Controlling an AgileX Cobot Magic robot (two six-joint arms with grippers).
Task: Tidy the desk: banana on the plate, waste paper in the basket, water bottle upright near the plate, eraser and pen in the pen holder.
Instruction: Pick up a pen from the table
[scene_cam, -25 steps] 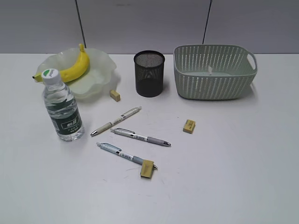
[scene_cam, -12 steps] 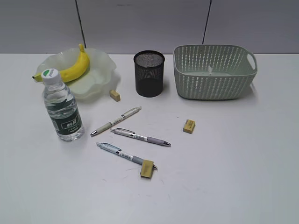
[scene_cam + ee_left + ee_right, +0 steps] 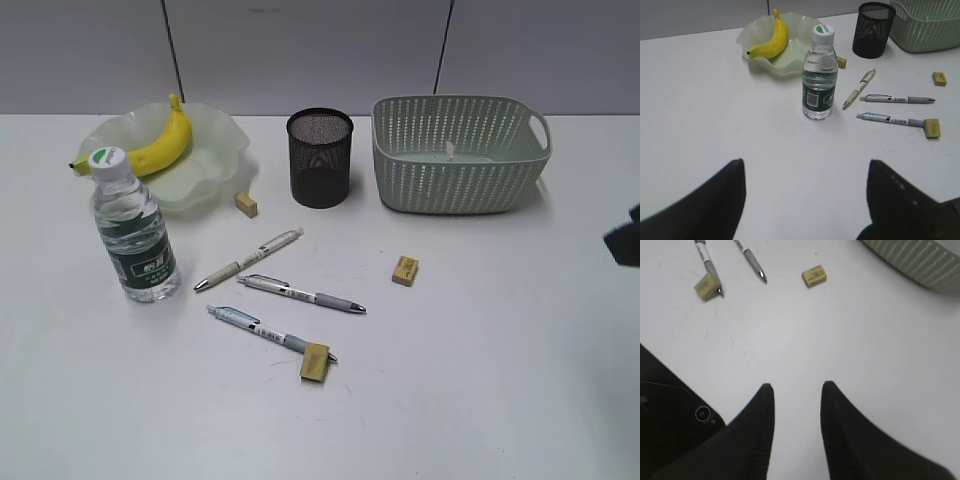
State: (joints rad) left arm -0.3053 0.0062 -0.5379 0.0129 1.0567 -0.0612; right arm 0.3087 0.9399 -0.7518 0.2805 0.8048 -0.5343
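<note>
The banana [image 3: 160, 145] lies in the pale green plate [image 3: 215, 178] at the back left. The water bottle [image 3: 135, 235] stands upright in front of the plate. Three pens [image 3: 300, 295] and three erasers [image 3: 404, 270] lie on the desk in front of the black pen holder [image 3: 320, 158]. The basket [image 3: 460, 150] stands at the back right; a small white bit shows inside it, and I cannot tell if it is the waste paper. My left gripper [image 3: 805, 167] is open and empty over bare desk. My right gripper [image 3: 797, 385] is open and empty, near the right edge [image 3: 625, 240].
In the right wrist view an eraser [image 3: 814, 275] and another eraser [image 3: 706, 286] touching a pen tip lie ahead of the fingers. The basket's wall [image 3: 920, 260] is at the top right. A dark machine part [image 3: 670, 410] sits at the lower left.
A dark part of my right arm has come into the exterior view at the right edge. The objects on the desk have not moved.
</note>
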